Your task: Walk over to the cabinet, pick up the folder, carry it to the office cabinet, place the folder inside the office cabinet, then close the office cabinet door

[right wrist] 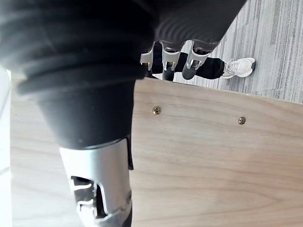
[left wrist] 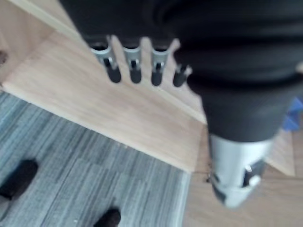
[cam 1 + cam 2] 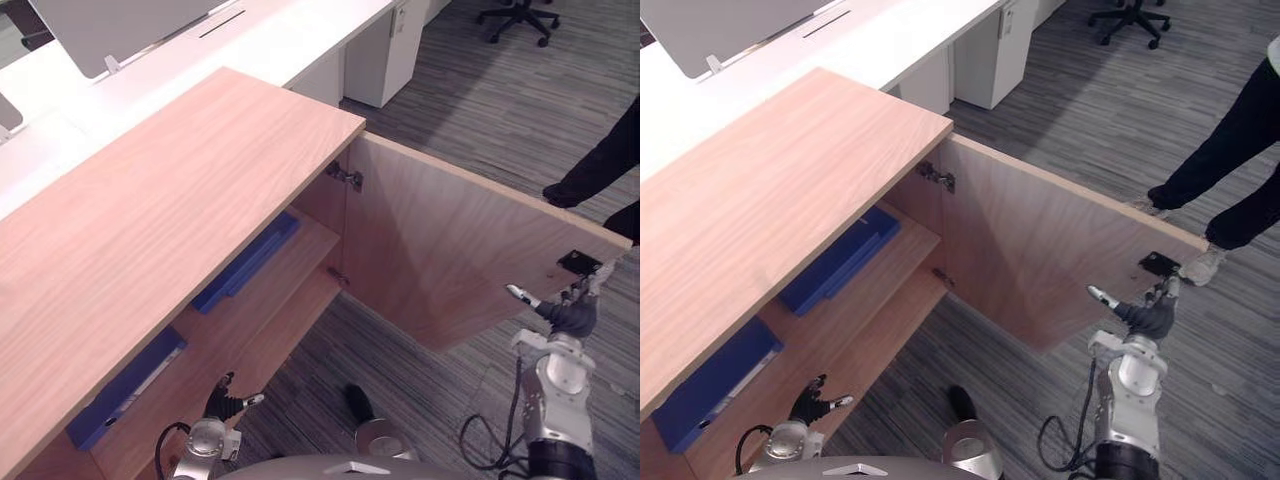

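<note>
Folder (image 3: pixel 246 262) flat on the shelf (image 3: pixel 292 300) inside office cabinet (image 3: pixel 170 190). Right hand (image 3: pixel 572 312) open, fingers straight at door (image 3: pixel 440 250) free edge: push there, steady arc; left hand (image 3: pixel 226 401), open too, keep clear

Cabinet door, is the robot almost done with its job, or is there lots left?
Nearly done, it seems. An upper blue folder and a lower blue folder lie on shelves inside the cabinet, and neither hand carries one, so the placing looks finished. The right hand is at the free edge of the door. The left hand hangs open near the lower shelf. Left to do: swing the wide-open door shut.
</note>
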